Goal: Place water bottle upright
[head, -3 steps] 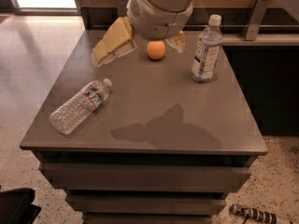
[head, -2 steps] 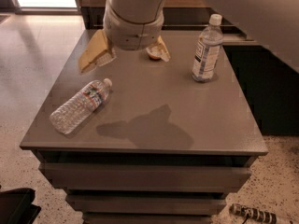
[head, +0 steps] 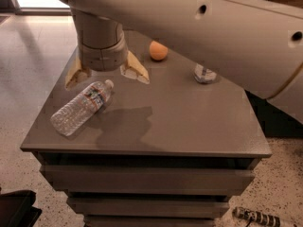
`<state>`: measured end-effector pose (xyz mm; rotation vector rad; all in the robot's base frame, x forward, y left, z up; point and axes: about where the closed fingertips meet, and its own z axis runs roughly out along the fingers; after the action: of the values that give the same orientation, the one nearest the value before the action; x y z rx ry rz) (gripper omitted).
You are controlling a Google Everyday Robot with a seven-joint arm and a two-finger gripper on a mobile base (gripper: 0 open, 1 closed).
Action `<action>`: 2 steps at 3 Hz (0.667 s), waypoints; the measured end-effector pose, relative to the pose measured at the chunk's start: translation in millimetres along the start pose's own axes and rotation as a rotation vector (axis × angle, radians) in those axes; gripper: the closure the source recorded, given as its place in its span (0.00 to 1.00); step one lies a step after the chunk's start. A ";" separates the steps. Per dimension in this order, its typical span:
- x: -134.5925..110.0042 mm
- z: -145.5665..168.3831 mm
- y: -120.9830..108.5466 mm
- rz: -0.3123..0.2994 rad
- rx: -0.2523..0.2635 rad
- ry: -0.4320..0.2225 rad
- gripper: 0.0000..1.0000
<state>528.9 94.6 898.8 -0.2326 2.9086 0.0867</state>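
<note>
The gripper (head: 106,78) hangs over the 10 o'clock part of the table (head: 189,122), its two tan, wedge-shaped fingers (head: 135,71) splayed wide apart and clasping nothing; their tips do not touch the tabletop. Above them sits a smooth, pale grey cylindrical wrist (head: 100,41), joined to a thick cream arm (head: 213,27) with small dark holes along it, which sweeps across the upper right of the view. The water bottle (head: 83,108) lies on its side at about 9 o'clock on the table, not upright: clear, ribbed, crinkled plastic, with a narrow red-and-blue label band near the neck and a white cap pointing toward 1 o'clock. The cap lies just below the gap between the spread fingers, apart from both. The tabletop is a flat, matte grey slab with a faint sheen, bearing the arm's soft shadow near its middle; stacked dark grey drawer fronts (head: 147,178) show beneath it. A round, smooth orange (head: 158,50) rests at 12 o'clock, well apart from the bottle. At 2 o'clock only the clear base of a second bottle (head: 205,73) shows, the rest hidden behind the arm.
</note>
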 end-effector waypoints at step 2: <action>-12.2 49.2 45.8 0.071 0.066 0.104 0.00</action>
<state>543.8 145.3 855.4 -0.1261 3.0176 -0.0096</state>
